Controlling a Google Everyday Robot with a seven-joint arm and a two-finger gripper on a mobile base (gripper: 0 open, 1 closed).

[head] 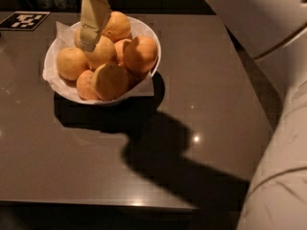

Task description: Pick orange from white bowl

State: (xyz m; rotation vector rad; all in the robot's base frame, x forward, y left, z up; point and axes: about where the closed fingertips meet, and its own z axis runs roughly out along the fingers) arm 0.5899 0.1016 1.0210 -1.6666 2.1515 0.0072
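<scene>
The white bowl [53,83] stands at the table's far left, lined with white paper whose corners stick out over the rim. Several pale oranges are piled in it. One orange [104,55] lies in the middle of the pile. A deeper-orange fruit [140,53] sits on the right side. My gripper [87,44] reaches down from the top edge. Its cream tip rests at the upper left of the middle orange, between it and the orange [71,63] at the left. The oranges at the back are partly hidden by it.
The bowl stands on a dark glossy table [211,90], whose front edge runs along the bottom. A black-and-white marker tag [24,19] lies at the far left corner. My white arm [273,37] and body [278,186] fill the right side and cast a broad shadow.
</scene>
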